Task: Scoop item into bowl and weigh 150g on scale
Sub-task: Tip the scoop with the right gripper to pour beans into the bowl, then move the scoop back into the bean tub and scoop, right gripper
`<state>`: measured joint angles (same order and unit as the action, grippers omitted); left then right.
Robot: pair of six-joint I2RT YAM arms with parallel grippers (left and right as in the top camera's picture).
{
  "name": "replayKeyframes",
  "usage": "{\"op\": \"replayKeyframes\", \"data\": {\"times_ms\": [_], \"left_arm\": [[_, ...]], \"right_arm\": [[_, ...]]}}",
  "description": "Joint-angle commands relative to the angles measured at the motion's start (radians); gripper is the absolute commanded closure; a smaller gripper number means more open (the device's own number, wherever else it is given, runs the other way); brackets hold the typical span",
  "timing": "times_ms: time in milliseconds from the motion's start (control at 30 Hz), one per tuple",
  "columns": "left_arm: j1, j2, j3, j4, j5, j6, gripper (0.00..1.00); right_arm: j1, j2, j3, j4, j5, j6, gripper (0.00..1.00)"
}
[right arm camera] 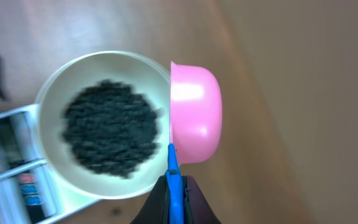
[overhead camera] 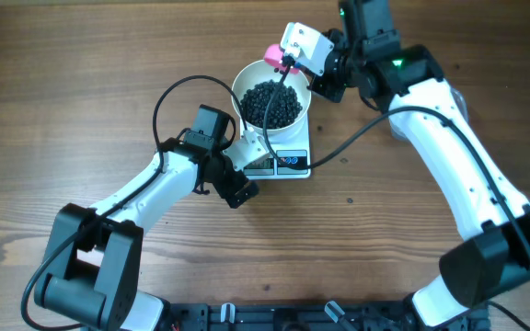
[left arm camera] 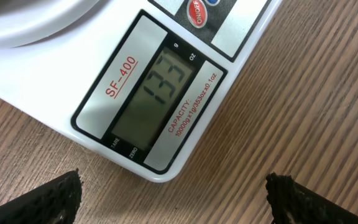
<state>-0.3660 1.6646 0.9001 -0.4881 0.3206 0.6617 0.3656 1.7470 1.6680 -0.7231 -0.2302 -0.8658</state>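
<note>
Wood table (overhead camera: 81,55), bowl (right arm camera: 50,118) on scale (left arm camera: 36,93), scoop (right arm camera: 194,115) beside rim

Scale (left arm camera: 73,87), display (left arm camera: 157,93) reading 133, sits on the wooden table (left arm camera: 303,93) just ahead of the wide-open left gripper (left arm camera: 173,194).

Overhead: display of the small white rectangular kitchen scale (overhead camera: 292,162) too small to read; pink plastic scoop (overhead camera: 271,53) mostly hidden behind a white camera housing (overhead camera: 304,43). Left wrist: round white bowl (left arm camera: 17,18) cut off by top edge. Right wrist: small round black pieces (right arm camera: 107,127) blurred into one mass.
</note>
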Motion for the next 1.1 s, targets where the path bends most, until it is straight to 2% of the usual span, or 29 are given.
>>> {"op": "replayKeyframes", "data": {"times_ms": [0,100,200,333,533,633,733,933,1067], "left_arm": [[-0.001,0.008,-0.005,0.003,0.019,0.016,0.00],[-0.001,0.008,-0.005,0.003,0.019,0.015,0.00],[-0.001,0.008,-0.005,0.003,0.019,0.016,0.00],[0.000,0.008,-0.005,0.003,0.019,0.016,0.00],[-0.001,0.008,-0.005,0.003,0.019,0.015,0.00],[-0.001,0.008,-0.005,0.003,0.019,0.016,0.00],[-0.001,0.008,-0.005,0.003,0.019,0.016,0.00],[0.000,0.008,-0.005,0.003,0.019,0.016,0.00],[-0.001,0.008,-0.005,0.003,0.019,0.015,0.00]], "right_arm": [[-0.002,-0.066,0.004,0.031,0.053,-0.076,0.96],[-0.003,-0.068,0.004,0.030,0.029,-0.067,0.96],[-0.026,-0.068,0.003,0.025,-0.083,0.053,0.96],[-0.075,-0.068,0.003,-0.024,-0.164,0.134,0.96],[-0.213,-0.068,0.003,-0.186,-0.161,0.287,0.96],[-0.315,-0.068,0.003,-0.259,-0.160,0.301,0.96],[-0.421,-0.068,0.003,-0.310,-0.083,0.375,0.96],[-0.594,-0.068,0.000,-0.451,0.071,0.386,0.96],[-0.645,-0.064,-0.027,-0.453,0.157,0.397,0.96]]}}
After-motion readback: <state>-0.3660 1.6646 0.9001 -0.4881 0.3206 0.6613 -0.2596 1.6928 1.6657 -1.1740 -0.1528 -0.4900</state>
